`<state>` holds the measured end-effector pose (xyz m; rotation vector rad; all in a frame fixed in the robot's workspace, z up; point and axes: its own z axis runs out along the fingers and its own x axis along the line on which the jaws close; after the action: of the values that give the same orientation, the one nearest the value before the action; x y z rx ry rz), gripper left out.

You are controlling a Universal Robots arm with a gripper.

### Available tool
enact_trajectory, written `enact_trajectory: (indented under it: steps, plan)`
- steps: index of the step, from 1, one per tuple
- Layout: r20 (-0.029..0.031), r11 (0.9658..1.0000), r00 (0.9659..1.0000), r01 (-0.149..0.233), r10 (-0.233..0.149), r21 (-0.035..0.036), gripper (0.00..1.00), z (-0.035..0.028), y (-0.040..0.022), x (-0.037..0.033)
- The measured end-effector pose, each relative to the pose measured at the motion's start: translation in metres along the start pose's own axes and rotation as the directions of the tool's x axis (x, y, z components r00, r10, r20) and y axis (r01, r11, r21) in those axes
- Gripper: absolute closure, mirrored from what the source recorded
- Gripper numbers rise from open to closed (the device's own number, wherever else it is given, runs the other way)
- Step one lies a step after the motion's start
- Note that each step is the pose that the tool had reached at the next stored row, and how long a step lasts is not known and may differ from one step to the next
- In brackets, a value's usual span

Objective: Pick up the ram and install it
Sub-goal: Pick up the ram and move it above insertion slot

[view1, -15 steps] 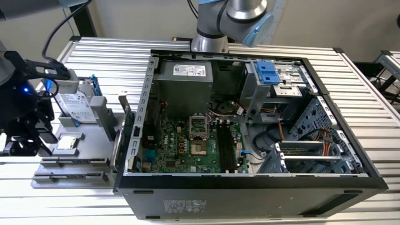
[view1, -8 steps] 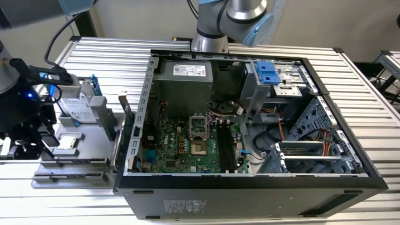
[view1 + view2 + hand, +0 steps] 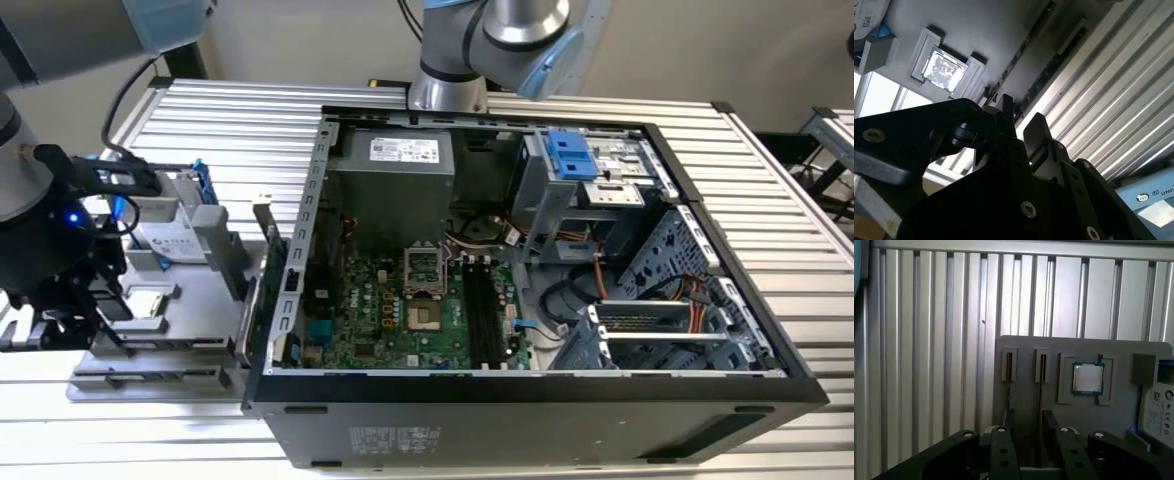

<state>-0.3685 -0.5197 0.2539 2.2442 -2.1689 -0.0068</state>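
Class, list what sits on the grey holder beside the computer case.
A processor chip, a labelled hard drive, and the ram, edge-on. The gripper covers part of the holder.

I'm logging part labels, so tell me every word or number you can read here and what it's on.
White label on the power supply: too small to read.
Sticker on the computer case: too small.
Hard drive label: blurred.
Blue arm cover: lettering cut off.

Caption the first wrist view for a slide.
Gripper, fingers open, facing the grey tray that holds ram in slots and a processor.
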Motion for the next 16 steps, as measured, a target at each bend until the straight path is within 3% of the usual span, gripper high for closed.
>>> enact_trajectory:
  steps: [8,16]
  plan:
    - [-0.0007,1.0,1.0,0.0,0.0,-0.0012,0.0,0.012,-0.0001,0.004]
    - [-0.0013,1.0,1.0,0.0,0.0,-0.0042,0.0,0.0227,0.0002,0.0137]
